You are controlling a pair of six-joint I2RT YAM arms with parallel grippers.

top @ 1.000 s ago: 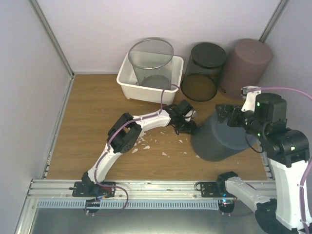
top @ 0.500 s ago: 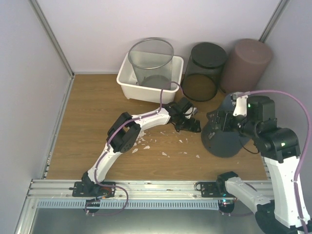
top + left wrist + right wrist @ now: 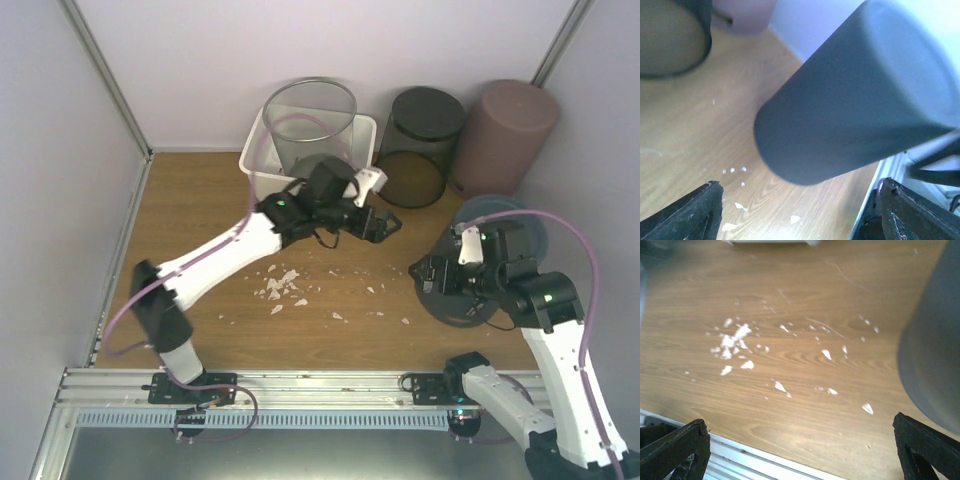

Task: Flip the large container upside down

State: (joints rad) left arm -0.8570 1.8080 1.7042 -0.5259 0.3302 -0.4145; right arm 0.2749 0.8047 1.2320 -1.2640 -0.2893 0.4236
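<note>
Top view: large container (image 3: pixel 445 300) stands on the desk (image 3: pixel 200 230) at the right, near the front edge, mostly hidden under the right arm. A paler flat end shows towards the back. I read that as the closed base facing up, so the flip looks done, not certain from here. Left pincer (image 3: pixel 390 226) hangs mid-desk, fingers spread, holding nothing, clear gap to the container. Right pincer (image 3: pixel 418 272) sits just beside the container's left wall, contact can't be told from here. Back row: white tub (image 3: pixel 258 165) with a wire bin (image 3: pixel 310 110) in it, black mesh bin (image 3: pixel 420 145), brown bin (image 3: pixel 510 130). White scraps (image 3: pixel 285 285) litter the desk.

Left wrist: left pincer (image 3: pixel 800 185) wide open, nothing between the fingers. Container (image 3: pixel 850 100) ahead of it, lower end on the wood, upper end looks flat and closed but blurred.

Right wrist: right pincer (image 3: pixel 800 420) wide open and empty, looking down at scraps. Container wall (image 3: pixel 935 340) at the right edge, outside the jaws.

Handling, my guess: thin, stiff, light, smooth wall, so slippery. Body looks too wide to span, so the only real hold is pinching the wall at the open rim. With the mouth down that rim is on the desk, so any correction means tipping it by a push first. It's tall, so it will topple easily.
</note>
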